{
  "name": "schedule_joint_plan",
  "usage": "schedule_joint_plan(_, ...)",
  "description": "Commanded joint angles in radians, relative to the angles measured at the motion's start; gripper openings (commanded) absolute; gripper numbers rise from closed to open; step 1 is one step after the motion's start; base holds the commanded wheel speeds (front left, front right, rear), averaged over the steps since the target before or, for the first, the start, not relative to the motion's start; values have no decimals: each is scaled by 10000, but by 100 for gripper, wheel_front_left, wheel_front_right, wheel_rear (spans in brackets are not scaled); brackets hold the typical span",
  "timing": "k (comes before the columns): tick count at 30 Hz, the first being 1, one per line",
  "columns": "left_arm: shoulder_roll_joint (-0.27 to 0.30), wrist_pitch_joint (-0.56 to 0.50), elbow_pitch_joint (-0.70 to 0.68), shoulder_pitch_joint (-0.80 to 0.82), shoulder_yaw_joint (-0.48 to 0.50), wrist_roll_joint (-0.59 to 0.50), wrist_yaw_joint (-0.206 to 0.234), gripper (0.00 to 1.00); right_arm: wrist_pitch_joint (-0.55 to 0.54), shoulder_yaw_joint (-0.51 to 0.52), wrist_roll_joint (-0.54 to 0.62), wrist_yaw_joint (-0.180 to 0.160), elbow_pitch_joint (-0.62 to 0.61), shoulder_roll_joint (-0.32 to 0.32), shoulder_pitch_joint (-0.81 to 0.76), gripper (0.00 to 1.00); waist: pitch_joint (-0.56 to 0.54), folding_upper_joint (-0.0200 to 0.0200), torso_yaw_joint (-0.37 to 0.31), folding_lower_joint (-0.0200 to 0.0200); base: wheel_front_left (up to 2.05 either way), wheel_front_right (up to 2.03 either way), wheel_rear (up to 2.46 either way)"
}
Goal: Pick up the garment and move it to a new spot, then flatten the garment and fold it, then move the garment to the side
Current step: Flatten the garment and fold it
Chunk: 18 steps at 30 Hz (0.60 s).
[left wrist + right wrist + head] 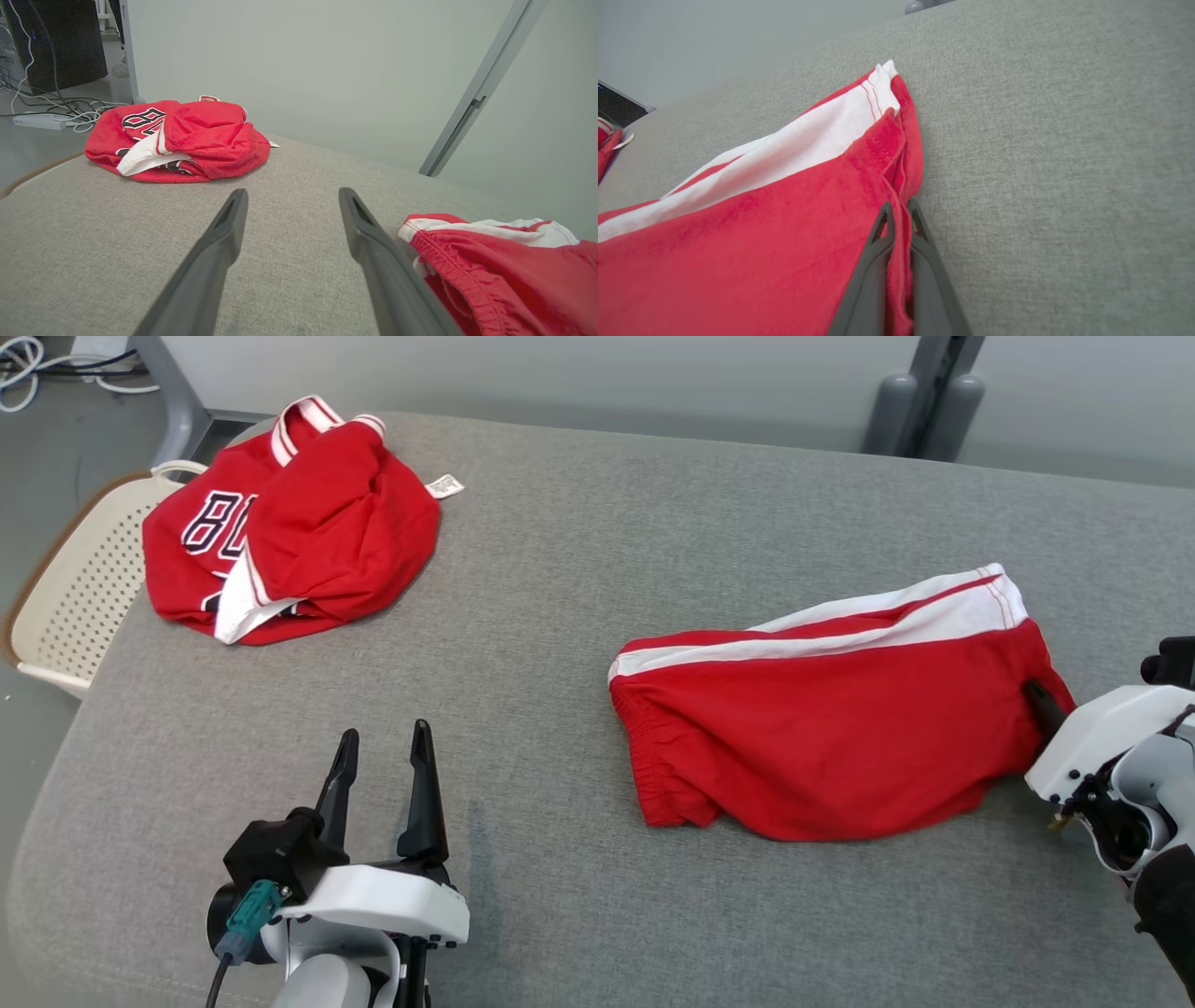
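Now the shorts lie crosswise, waistband leftward, right claw clamped on their hem, left claw apart.

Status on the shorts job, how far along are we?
Done, by the look of it: the red shorts lie flat and folded on the grey table. In hand: the right gripper is shut on their leg-end edge. Left to do: carry them to the side. The left gripper hangs open, and the crumpled red jersey lies untouched.

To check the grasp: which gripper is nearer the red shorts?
Right. The right gripper pinches the red shorts at one edge; the left gripper is open, well apart.
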<state>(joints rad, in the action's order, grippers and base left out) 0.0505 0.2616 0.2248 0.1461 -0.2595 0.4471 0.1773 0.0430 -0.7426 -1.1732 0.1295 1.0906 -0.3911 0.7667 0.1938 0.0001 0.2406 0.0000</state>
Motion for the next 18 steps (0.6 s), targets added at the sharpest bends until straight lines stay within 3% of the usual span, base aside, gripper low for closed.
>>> schedule_joint_plan(1,27,48,11,-104,53,-83,-16,100,166,65,-95,22,-136,-48,-30,0,-48,-1,-148,0,0,0,0)
schedule_joint_plan(18,22,48,-9,-226,-98,-255,-214,100,1588,733,-1279,22,-1936,-752,-1981,0,-290,-1,-1784,0,0,0,0)
